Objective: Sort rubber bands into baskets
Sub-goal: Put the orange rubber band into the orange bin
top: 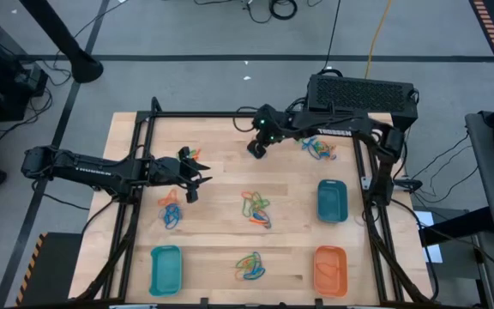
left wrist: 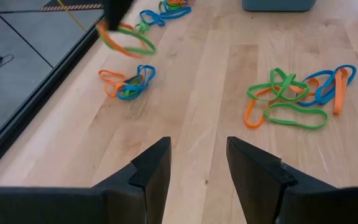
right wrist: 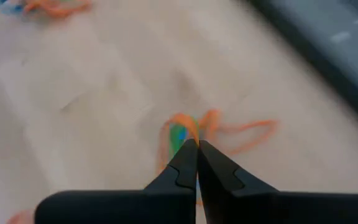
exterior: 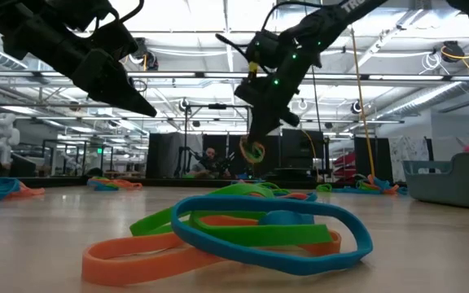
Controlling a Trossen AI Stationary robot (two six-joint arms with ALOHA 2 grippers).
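Baskets — three: two teal (top: 332, 201) (top: 165, 268), one orange (top: 330, 269). Rubber-band piles on table — five.

Rubber bands (top: 256, 209) lie between the baskets (top: 332, 201) on the table (top: 221, 154).

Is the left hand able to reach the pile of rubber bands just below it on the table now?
Probably yes: the left hand is open and empty, the pile lies close beside it, and nothing stands between.

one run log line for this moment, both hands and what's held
right hand: shut on rubber bands, lifted off table | left hand: open, empty, above table | baskets: no bands seen inside
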